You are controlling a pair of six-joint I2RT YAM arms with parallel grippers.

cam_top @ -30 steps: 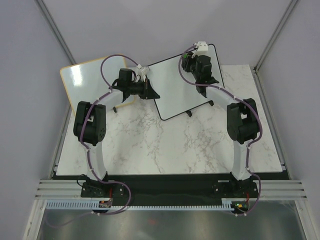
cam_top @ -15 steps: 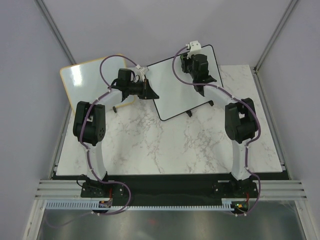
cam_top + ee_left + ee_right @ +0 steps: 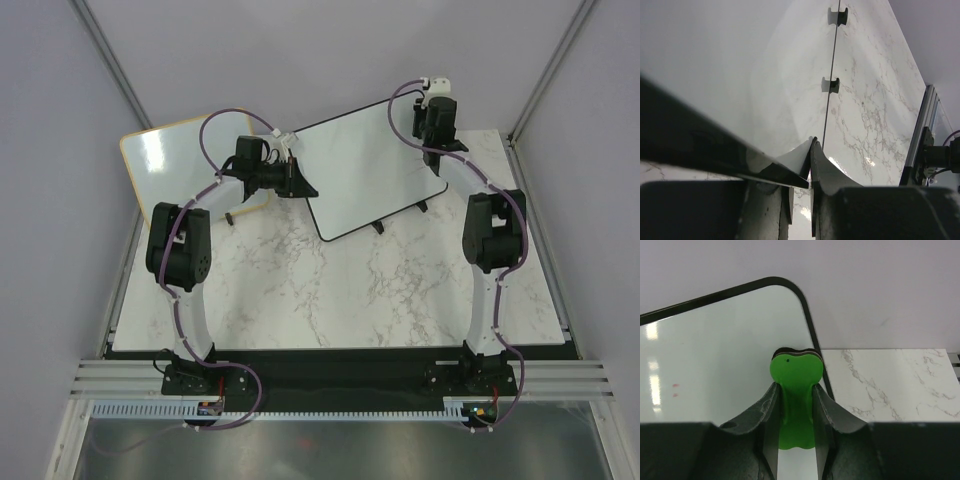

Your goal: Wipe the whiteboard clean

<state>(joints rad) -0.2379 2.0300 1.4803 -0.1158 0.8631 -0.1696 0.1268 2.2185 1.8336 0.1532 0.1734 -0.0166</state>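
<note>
1. The whiteboard (image 3: pixel 365 170) stands tilted on the far part of the table (image 3: pixel 330 290), middle to right. Its two black feet (image 3: pixel 830 85) sit on the marble.
2. The left gripper (image 3: pixel 300 185) is at the board's left edge. In the left wrist view, the left gripper (image 3: pixel 811 150) has its fingers pinching that thin black-framed edge, as far as we can make out.
3. The right gripper (image 3: pixel 437 140) is up at the board's far right corner. From the right wrist, the right gripper (image 3: pixel 795 387) is clamped around a green eraser (image 3: pixel 795 370), which sits on the white surface just inside the rounded corner.
4. The board looks mostly clean to us, with only a couple of tiny red flecks (image 3: pixel 675 386) to the left of the eraser.
5. A wood-framed board (image 3: pixel 180 165) stands at the far left, behind the left arm and apart from the black-framed one.
</note>
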